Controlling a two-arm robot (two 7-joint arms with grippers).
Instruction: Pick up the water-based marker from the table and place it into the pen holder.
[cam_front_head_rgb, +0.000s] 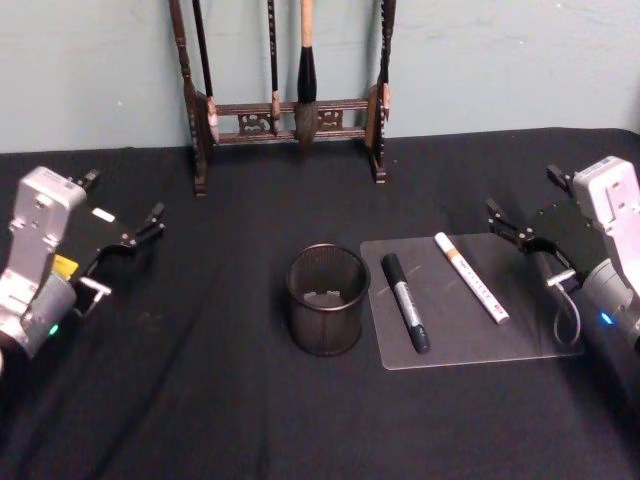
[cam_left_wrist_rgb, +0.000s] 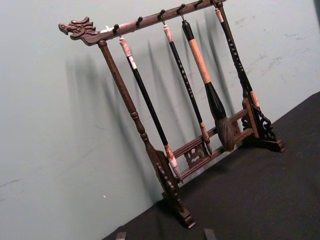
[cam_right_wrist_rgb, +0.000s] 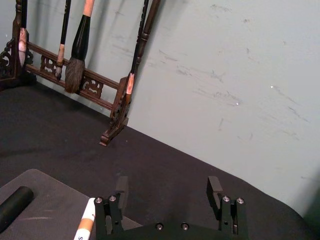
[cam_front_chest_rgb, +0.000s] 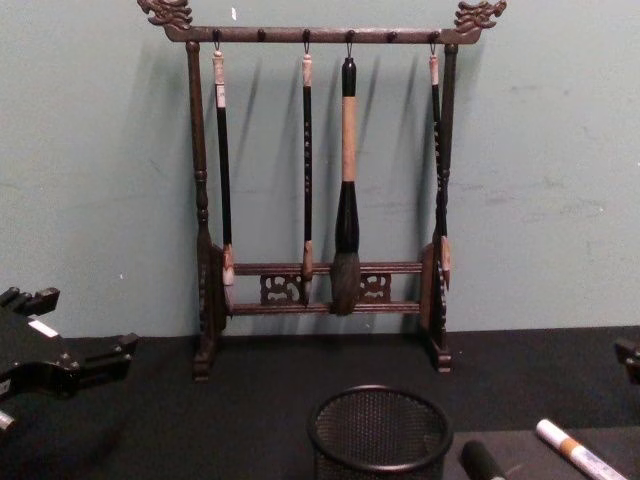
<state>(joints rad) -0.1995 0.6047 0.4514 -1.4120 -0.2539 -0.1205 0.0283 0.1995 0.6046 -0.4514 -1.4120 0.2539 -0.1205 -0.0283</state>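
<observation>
The pen holder (cam_front_head_rgb: 327, 300), a round black mesh cup, stands upright at the table's middle; its rim also shows in the chest view (cam_front_chest_rgb: 379, 430). Right of it, two markers lie on a translucent mat (cam_front_head_rgb: 520, 330): a black one with a silver label (cam_front_head_rgb: 405, 302) and a white one with an orange band (cam_front_head_rgb: 470, 277). Their labels do not show which is water-based. My left gripper (cam_front_head_rgb: 122, 200) hovers open at the far left, well away from the cup. My right gripper (cam_front_head_rgb: 522, 190) hovers open beyond the mat's right far corner, its fingers (cam_right_wrist_rgb: 214, 185) empty, with the white marker's end (cam_right_wrist_rgb: 85, 225) just below.
A tall dark wooden brush rack (cam_front_head_rgb: 285, 110) with several hanging brushes stands against the back wall behind the cup. The black cloth around the cup and in front of the mat is bare.
</observation>
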